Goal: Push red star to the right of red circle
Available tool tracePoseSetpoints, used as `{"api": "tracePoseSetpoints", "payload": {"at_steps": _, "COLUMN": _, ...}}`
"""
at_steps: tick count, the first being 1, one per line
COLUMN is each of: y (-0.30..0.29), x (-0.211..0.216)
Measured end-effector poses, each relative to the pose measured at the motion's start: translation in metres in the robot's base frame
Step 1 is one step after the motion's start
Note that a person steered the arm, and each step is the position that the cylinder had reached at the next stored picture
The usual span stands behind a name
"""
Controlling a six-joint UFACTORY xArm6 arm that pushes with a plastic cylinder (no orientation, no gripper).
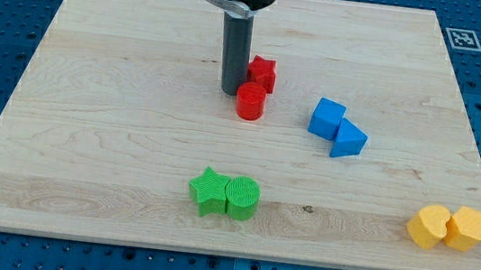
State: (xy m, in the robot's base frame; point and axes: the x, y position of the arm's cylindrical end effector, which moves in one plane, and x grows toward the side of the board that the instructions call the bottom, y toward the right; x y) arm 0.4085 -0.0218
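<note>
The red star (264,72) lies on the wooden board just above and slightly to the right of the red circle (251,102), touching or nearly touching it. My tip (231,91) stands at the left of both, close to the red circle's upper left edge and beside the star's left side.
A blue cube (326,117) and a blue triangle (348,139) sit together to the right. A green star (208,191) and a green circle (242,198) sit at the bottom centre. Two yellow blocks (428,226) (467,227) lie at the bottom right. The board (86,136) is edged by blue perforated table.
</note>
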Motion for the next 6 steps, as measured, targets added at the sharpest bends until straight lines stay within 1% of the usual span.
{"api": "tracePoseSetpoints", "payload": {"at_steps": 1, "y": -0.003, "x": -0.001}}
{"api": "tracePoseSetpoints", "payload": {"at_steps": 3, "y": -0.083, "x": -0.011}}
{"api": "tracePoseSetpoints", "payload": {"at_steps": 4, "y": -0.129, "x": -0.035}}
{"api": "tracePoseSetpoints", "payload": {"at_steps": 5, "y": -0.147, "x": -0.075}}
{"api": "tracePoseSetpoints", "payload": {"at_steps": 6, "y": -0.120, "x": -0.089}}
